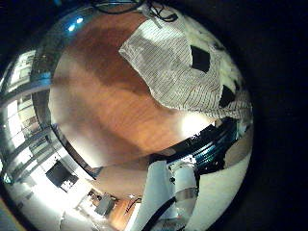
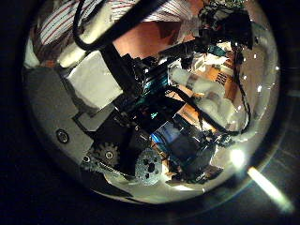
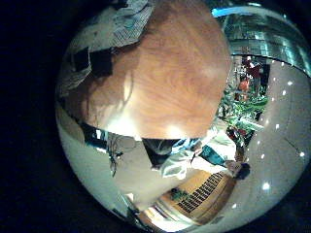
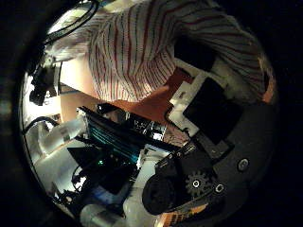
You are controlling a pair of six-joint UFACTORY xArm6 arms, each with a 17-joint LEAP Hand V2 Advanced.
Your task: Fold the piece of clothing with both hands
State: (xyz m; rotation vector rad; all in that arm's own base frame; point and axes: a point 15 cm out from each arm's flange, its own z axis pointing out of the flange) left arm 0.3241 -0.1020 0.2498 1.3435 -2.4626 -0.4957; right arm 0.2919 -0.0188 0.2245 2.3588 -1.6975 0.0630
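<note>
The piece of clothing [image 4: 156, 52] is a striped cloth. It fills much of the right thumb side palm view and lies beyond my right hand [image 4: 222, 109]. The left little finger side palm view shows the cloth [image 1: 173, 67] raised above the table [image 1: 106, 106], with my left hand's fingertips [image 1: 199, 60] pinching it. A strip of the cloth [image 2: 61, 23] also lies beside the left hand's fingers [image 2: 122, 89]. Part of my right hand [image 4: 118, 142] shows just below the cloth in the right thumb side view.
The table [image 3: 170, 78] spreads broad and bare below both palms, with the cloth's edge [image 3: 126, 24] at its far side. A white arm [image 1: 168, 197] stands at the table's edge.
</note>
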